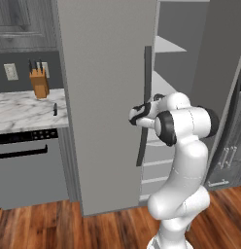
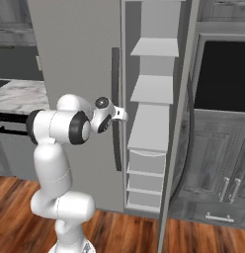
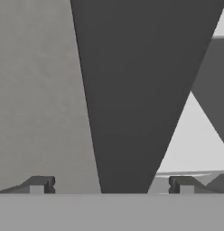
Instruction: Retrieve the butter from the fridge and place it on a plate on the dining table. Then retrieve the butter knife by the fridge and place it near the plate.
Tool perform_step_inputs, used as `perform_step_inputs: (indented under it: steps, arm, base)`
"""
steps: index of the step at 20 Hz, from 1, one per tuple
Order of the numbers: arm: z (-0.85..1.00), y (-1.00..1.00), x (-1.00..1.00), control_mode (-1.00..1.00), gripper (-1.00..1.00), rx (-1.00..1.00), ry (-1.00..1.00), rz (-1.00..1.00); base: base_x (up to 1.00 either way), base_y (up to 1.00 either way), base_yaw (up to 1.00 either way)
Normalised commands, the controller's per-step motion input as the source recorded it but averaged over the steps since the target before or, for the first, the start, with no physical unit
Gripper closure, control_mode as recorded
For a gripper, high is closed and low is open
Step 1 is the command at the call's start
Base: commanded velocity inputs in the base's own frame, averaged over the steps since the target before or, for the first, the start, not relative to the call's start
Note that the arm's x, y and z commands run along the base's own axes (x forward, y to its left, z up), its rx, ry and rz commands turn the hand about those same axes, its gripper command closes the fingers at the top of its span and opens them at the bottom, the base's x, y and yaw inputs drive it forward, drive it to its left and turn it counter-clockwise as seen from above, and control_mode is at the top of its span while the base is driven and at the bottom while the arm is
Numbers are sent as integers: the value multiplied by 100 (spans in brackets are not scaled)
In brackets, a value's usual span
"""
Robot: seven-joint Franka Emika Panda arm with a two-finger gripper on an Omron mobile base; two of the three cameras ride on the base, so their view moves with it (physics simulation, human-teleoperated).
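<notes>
The fridge stands right in front of me, its left door shut and its right door swung open on bare white shelves. My gripper is open at the left door's long dark handle. In the hand view the handle runs up between the two fingertips, and the gripper holds nothing. The butter knife lies small and dark on the marble counter just left of the fridge. The butter, the plate and the dining table are out of view.
A tan knife block stands on the counter above a grey dishwasher. Grey cabinets and a black oven front lie right of the open door. The floor is wood.
</notes>
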Motion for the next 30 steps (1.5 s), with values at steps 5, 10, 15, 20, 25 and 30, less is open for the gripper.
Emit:
perform_step_inputs:
  steps: [5, 10, 15, 20, 25, 30]
  arm:
    - [-19, 0, 60, -100, -100, 0, 0, 0]
    - [-28, 0, 51, -100, 100, 0, -1, 0]
    - [-19, 0, 49, -100, 100, 0, 0, 0]
    - [-4, 0, 15, -100, 100, 0, 1, 0]
    - [0, 14, -46, -100, 100, 0, 2, 5]
    - [0, 49, -98, -100, 100, -3, -4, 2]
  base:
    - [0, 0, 0]
    - [0, 0, 0]
    - [0, 0, 0]
    - [0, 0, 0]
    - [0, 0, 0]
    - [0, 0, 0]
